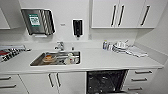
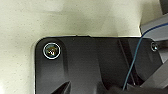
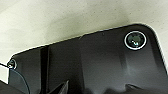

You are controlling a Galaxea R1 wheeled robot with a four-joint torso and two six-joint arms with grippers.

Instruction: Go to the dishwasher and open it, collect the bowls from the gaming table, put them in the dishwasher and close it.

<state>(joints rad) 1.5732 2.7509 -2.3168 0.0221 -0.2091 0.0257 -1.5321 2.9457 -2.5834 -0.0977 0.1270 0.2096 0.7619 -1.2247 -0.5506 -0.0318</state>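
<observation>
The dishwasher [image 1: 105, 81] sits under the white counter, right of the sink. Its front is open, and the dark inside with wire racks faces me. The bowls and the gaming table are out of view. In the left wrist view the robot's dark plate [image 2: 95, 67] hangs over a pale speckled surface [image 2: 50, 20]. The right wrist view has the same kind of dark plate [image 3: 100, 65] over a similar pale surface [image 3: 62, 17]. I cannot make out how either gripper stands.
A steel sink [image 1: 56, 58] with a few dishes in it is set in the counter [image 1: 100, 60]. A tap [image 1: 60, 46] stands behind it. Plates and bottles [image 1: 120, 46] stand at the back right. Drawers [image 1: 142, 80] flank the dishwasher's right, white cabinet doors [image 1: 53, 82] its left.
</observation>
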